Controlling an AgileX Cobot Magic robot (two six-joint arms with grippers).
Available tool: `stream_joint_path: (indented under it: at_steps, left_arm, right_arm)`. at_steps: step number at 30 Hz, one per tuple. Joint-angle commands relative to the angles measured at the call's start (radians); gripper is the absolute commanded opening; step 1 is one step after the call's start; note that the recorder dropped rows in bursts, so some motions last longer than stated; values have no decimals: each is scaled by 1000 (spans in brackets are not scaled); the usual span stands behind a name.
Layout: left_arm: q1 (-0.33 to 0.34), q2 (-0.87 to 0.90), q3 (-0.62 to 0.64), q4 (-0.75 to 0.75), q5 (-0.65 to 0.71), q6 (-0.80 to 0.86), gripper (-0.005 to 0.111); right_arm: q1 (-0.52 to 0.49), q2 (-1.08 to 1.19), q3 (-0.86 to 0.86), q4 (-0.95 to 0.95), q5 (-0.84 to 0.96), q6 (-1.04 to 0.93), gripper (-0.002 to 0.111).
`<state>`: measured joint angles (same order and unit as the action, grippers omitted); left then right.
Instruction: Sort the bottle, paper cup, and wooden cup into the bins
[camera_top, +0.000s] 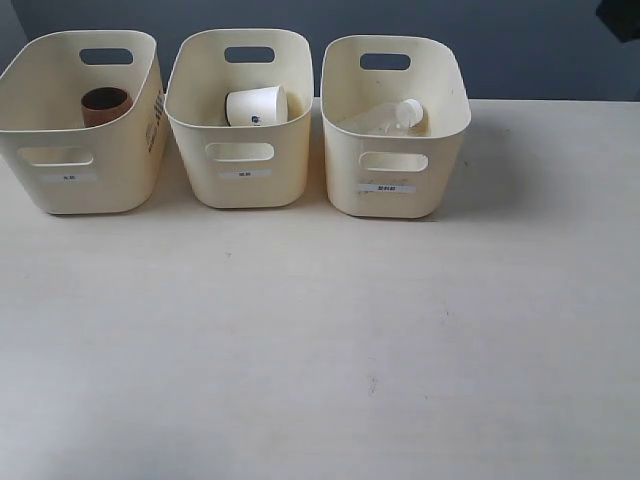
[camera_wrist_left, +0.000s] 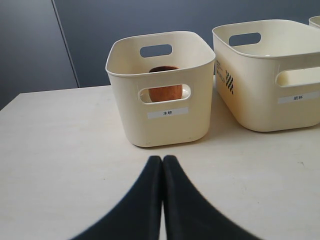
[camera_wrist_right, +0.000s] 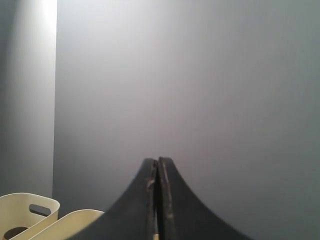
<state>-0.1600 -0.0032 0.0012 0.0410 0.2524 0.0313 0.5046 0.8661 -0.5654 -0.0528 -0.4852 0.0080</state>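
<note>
Three bins (camera_top: 245, 190) are lined up along the far side of the worktop (camera_top: 320, 350), and each is seen to hold one item. The wooden cup (camera_top: 105, 104) is found in the left bin, where it is also glimpsed through the handle cut-out in the left wrist view (camera_wrist_left: 165, 92). The paper cup (camera_top: 256, 105) is lying on its side in the middle bin, its open mouth turned toward the right. The bottle (camera_top: 385, 120) is lying in the right bin with its white cap toward the right wall; because the plastic is clear against the cream wall, its outline is only faintly made out, so its exact lie is probably slanted but cannot be settled.

The left gripper (camera_wrist_left: 162, 160) is held well above the worktop, back from the left bin, with its fingers pressed together and nothing between them. The right gripper (camera_wrist_right: 157, 162) is raised and pointed at the grey wall, with the bins low in its view; its fingers are likewise pressed together and nothing is held.

Sorting is judged to be finished, since no item is left on the worktop in front of the bins. No further pick is called for; only a withdrawal of both arms to rest, clear of the bin rims, is thought to be needed.
</note>
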Motion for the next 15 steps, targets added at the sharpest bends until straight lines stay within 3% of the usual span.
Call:
stream_joint_path:
  at_steps: [1, 11, 14, 15]
  left_arm:
    - [-1, 3, -1, 2, -14, -3, 0]
    - [-1, 3, -1, 2, -14, -3, 0]
    - [-1, 3, -1, 2, -14, -3, 0]
    - [-1, 3, -1, 2, -14, -3, 0]
  right_arm:
    - [-4, -3, 7, 2, 4, 3, 0]
    - [-8, -6, 7, 0, 39, 3, 0]
    - [-45, -49, 7, -7, 137, 9, 0]
    - [-92, -95, 7, 0, 250, 46, 0]
